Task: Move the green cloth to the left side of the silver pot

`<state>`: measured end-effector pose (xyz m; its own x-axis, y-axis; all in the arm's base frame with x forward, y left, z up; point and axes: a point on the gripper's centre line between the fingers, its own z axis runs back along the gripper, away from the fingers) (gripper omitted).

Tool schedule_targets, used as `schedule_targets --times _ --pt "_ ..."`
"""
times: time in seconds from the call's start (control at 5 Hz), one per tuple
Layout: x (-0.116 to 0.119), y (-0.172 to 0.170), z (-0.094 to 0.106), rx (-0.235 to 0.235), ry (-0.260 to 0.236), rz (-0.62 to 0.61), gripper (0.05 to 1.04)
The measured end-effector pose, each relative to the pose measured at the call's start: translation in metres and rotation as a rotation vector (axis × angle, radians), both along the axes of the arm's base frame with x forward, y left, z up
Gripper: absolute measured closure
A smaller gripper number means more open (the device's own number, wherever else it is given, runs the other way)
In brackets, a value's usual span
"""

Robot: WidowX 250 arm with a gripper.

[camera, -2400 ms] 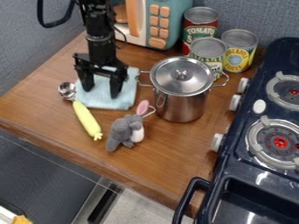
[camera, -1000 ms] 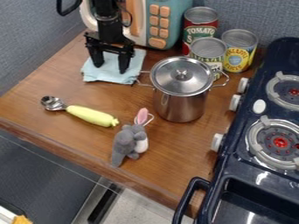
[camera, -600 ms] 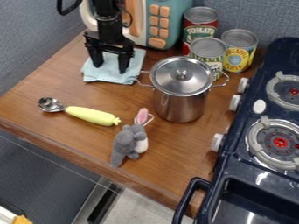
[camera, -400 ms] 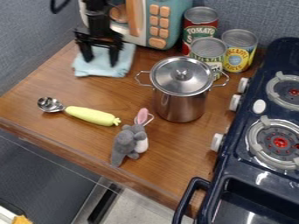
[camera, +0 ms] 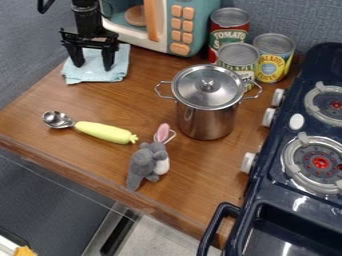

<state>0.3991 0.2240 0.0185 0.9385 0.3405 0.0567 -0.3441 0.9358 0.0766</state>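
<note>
My gripper (camera: 93,65) is released, fingers apart at the cloth (camera: 97,76), back-left of the pot (camera: 206,117); rabbit (camera: 141,162) front-left of pot.

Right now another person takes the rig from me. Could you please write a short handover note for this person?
Claw: open, fingers apart, tips down at the cloth; whether they press on it, I cannot tell.
Cloth: pale blue-green, lying at the far left of the table, in front of the microwave.
Pot: upright, lid on, to the right of the cloth and nearer the camera, with bare wood between them.
Done: the cloth is on the pot's left.
Left: probably only to lift the claw away; if the cloth should lie right beside the pot, bring it closer.
</note>
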Motion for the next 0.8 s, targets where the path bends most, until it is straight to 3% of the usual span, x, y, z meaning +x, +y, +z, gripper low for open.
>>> schedule_targets --times 0.2,0.4,0.8 --pt "-0.001 0.001 -0.002 -0.002 -0.001 -0.015 0.083" --pt "0.008 -0.031 -0.007 -0.026 -0.019 -0.117 0.083" --pt "0.001 -0.129 -0.01 -0.088 -0.022 -0.406 0.084"
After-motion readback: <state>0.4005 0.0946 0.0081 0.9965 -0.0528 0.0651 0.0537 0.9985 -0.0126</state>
